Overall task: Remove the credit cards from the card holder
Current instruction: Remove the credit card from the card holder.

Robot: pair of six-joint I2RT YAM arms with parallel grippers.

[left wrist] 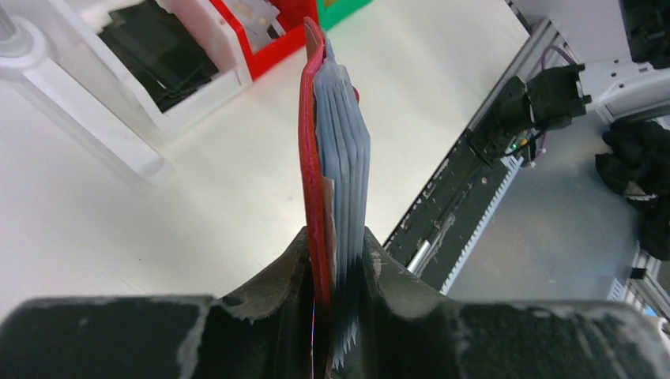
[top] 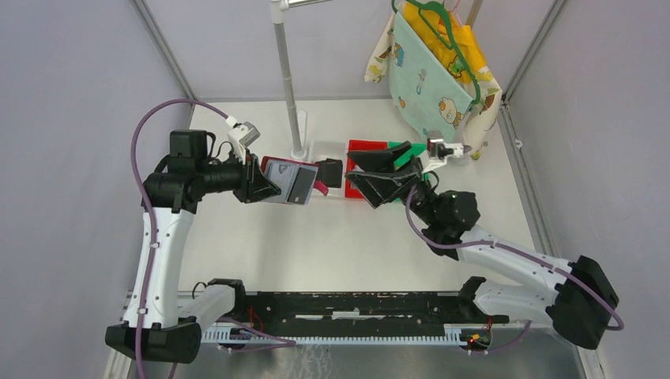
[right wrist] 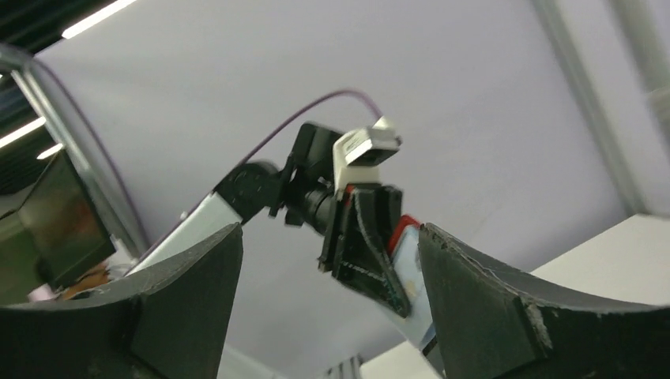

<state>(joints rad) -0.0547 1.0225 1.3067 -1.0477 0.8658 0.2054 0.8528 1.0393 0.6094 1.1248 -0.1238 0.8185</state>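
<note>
Dark red card holder [left wrist: 313, 158] standing edge-on, clear greyish sleeves [left wrist: 349, 158] fanning out, left gripper [left wrist: 336, 264] clamping it, right gripper [top: 365, 175] gaping wide, empty.

Pale grey-lilac walls [top: 71, 118] enclose a white table [top: 316, 245], with metal struts [top: 163, 47] rising at its far corners. A white pole [top: 288, 79] stands near the far edge; patterned cloth [top: 427, 87] hangs by the far right corner.

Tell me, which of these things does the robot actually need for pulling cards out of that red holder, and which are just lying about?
Part of the job: card holder, clamped in the left gripper; right gripper, open, facing it.
Just lying about: hanging printed cloth; white pole; black object in the white tray.
</note>
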